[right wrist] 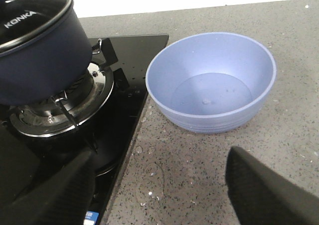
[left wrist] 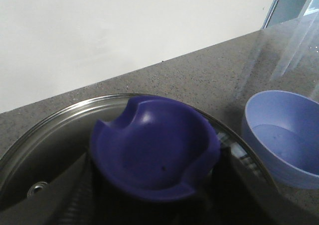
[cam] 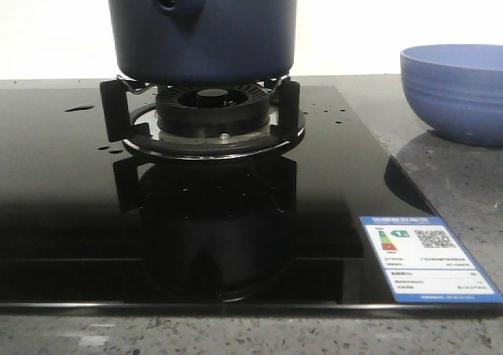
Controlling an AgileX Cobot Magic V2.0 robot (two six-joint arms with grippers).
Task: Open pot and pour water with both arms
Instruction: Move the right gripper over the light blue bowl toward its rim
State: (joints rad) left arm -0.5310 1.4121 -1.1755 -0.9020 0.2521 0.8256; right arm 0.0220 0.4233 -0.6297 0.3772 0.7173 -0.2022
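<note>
Two hands, one pot, one bowl, one hob on a speckled grey tabletop [right wrist: 209, 170].

Item: the pot [cam: 203, 29], dark navy, cylindrical, seated on the burner grate [cam: 200, 115] of the black glass hob [cam: 71, 214]. Handle socket with round hole faces the front camera. Lid [right wrist: 35, 13] on, glass with metal rim; its blue knob [left wrist: 152, 148] fills the left wrist view.

Item: pale blue ribbed bowl [right wrist: 214, 80], on the tabletop just beside the hob's right edge, apart from the pot. Interior holds water.

Item: the water [cam: 78, 108], seen in the bowl and as scattered drops on the hob glass; contents of the pot hidden by lid and wall.

Item: left hand, directly at the knob; fingers not clearly seen, so whether it grips cannot be told.

Item: right hand [right wrist: 159, 195], fingers spread wide, holding nothing, hovering over the tabletop near the bowl.

Step, as judged: opening the pot, lid not yet lifted. Next move calls for a firm grip on the knob and a straight lift, then the right hand taking the bowl to pour its water into the pot.
</note>
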